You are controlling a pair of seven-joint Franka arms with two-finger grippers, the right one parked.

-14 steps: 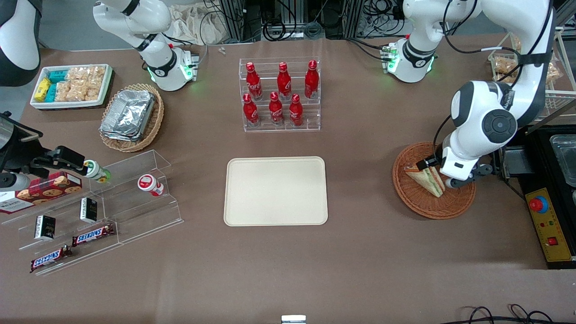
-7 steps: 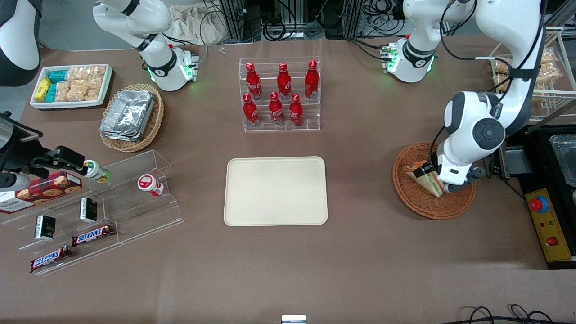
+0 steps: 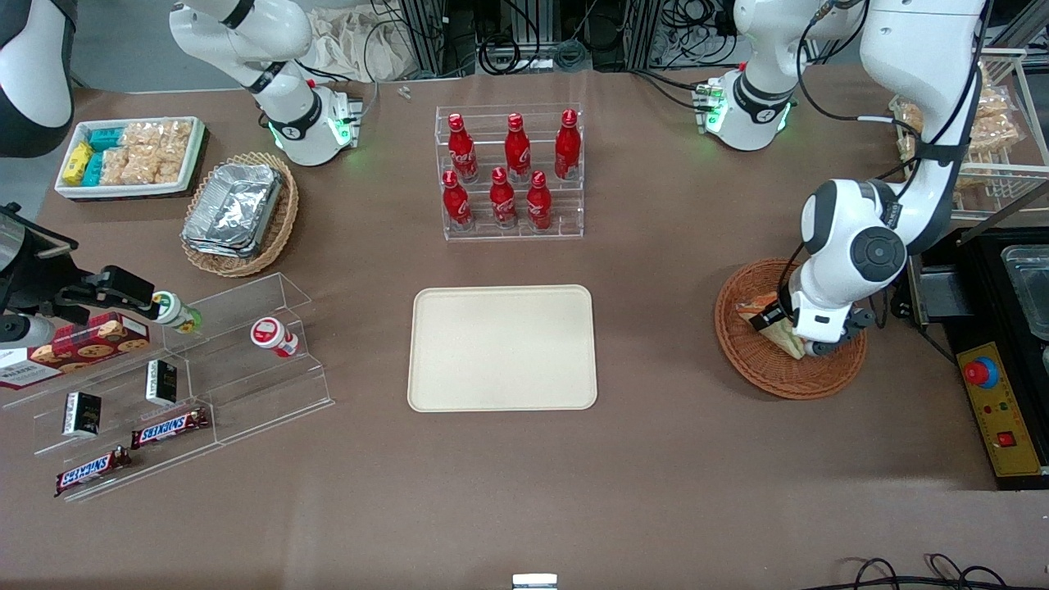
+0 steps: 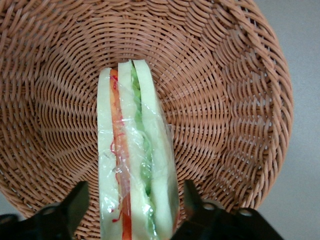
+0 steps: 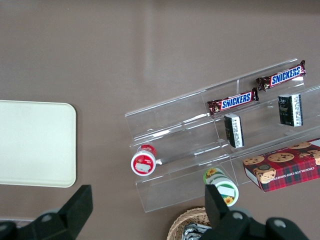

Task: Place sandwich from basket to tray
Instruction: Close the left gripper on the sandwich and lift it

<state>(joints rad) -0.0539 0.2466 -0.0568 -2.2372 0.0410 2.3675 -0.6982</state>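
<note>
The sandwich [image 4: 135, 160] lies in the reddish-brown wicker basket [image 3: 762, 369], standing on its edge so that its red, orange and green layers face up under clear wrap. The basket sits on the brown surface [image 3: 656, 459] toward the working arm's end, well apart from the cream tray [image 3: 501, 347], which lies flat near the middle of the surface. The left arm's end effector [image 4: 134, 205] is down inside the basket with its fingers [image 4: 75, 202] spread on either side of the sandwich's wider end; one finger stands a little apart from the bread, the other is just beside the wrap, and whether it touches cannot be told. Farther from the front camera than the tray, a clear rack holds red cola bottles [image 3: 508, 168].
</note>
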